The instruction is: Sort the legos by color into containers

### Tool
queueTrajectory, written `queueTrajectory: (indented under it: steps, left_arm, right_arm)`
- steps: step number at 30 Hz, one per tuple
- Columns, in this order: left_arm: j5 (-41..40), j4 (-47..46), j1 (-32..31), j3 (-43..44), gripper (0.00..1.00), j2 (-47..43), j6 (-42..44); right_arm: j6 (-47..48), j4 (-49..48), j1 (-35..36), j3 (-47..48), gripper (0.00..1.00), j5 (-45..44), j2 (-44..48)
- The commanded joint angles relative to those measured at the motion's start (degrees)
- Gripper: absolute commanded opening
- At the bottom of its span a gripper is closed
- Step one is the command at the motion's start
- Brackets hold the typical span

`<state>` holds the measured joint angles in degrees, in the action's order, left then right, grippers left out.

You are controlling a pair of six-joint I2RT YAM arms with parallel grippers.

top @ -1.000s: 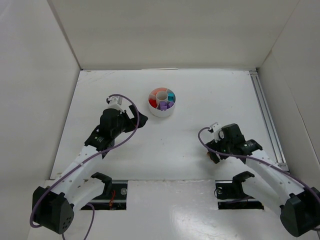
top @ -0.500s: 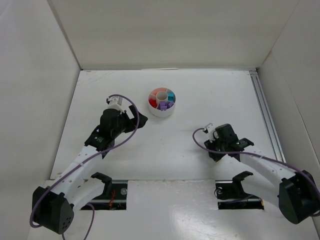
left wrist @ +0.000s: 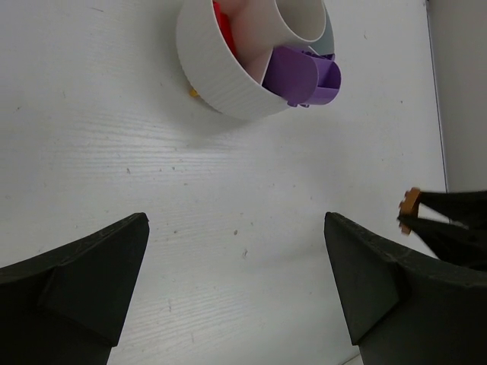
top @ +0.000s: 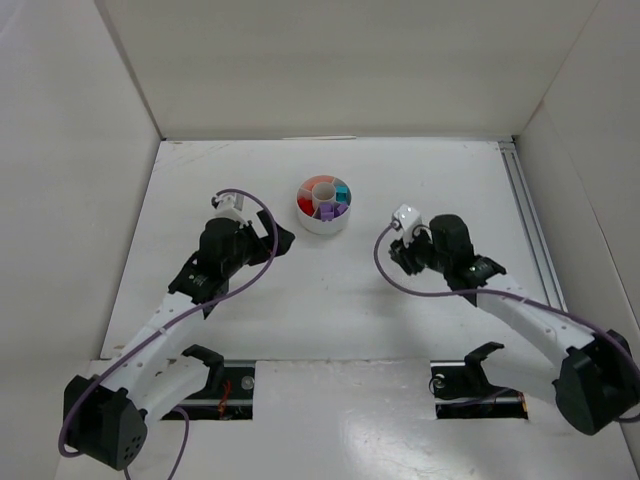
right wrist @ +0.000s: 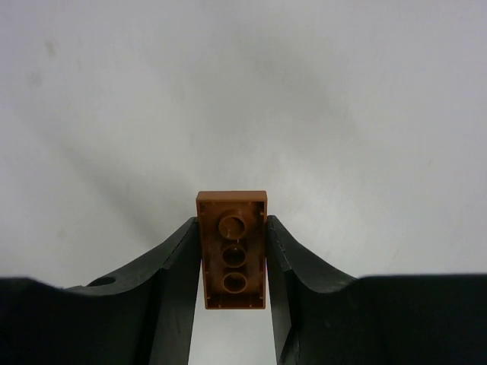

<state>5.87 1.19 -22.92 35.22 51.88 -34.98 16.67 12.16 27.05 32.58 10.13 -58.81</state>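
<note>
The right gripper [right wrist: 232, 228] pinches a small brown brick [right wrist: 232, 262], a shiny rectangle with three round holes. The left gripper [left wrist: 236, 262] is wide apart, holding nothing. Farther off, on the smooth table [left wrist: 114, 175], a round white ribbed dish [left wrist: 221, 72] holds purple pieces [left wrist: 300, 76] and red pieces [left wrist: 221, 23].
</note>
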Motion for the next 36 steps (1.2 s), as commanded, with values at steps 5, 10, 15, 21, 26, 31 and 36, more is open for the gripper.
queueTrajectory:
  steps: [5,10,15,21,26,31,36]
  left_arm:
    - [-1.1,0.1,-0.3,0.8,0.99,-2.9,-0.3]
    - [-1.6,0.1,0.3,1.3,0.99,-2.3,-1.6]
    - [-1.6,1.3,0.9,1.9,0.99,-1.8,-1.6]
    - [-2.8,1.3,0.9,3.1,0.99,-1.3,-1.6]
    - [-2.8,1.9,0.9,4.3,0.99,1.6,-1.1]
    - [-2.8,1.9,0.9,5.4,0.99,3.0,-1.1]
    - [-3.3,1.9,0.9,5.4,0.99,3.0,-1.1]
  right_arm:
    - [10.3,-34.3,-2.1,21.9,0.2,19.8,-19.3]
    - [13.9,-38.0,-0.1,34.8,0.19,23.4,-31.9]
    - [12.4,-44.0,1.1,42.4,0.19,27.6,-42.2]
    - [10.8,-49.4,2.1,46.3,0.19,30.5,-48.8]
    - [5.1,-56.7,2.1,46.2,0.2,32.6,-53.3]
    - [0.2,-63.9,1.0,44.9,0.2,33.9,-55.5]
    - [0.2,-63.9,0.5,43.7,0.21,33.9,-56.5]
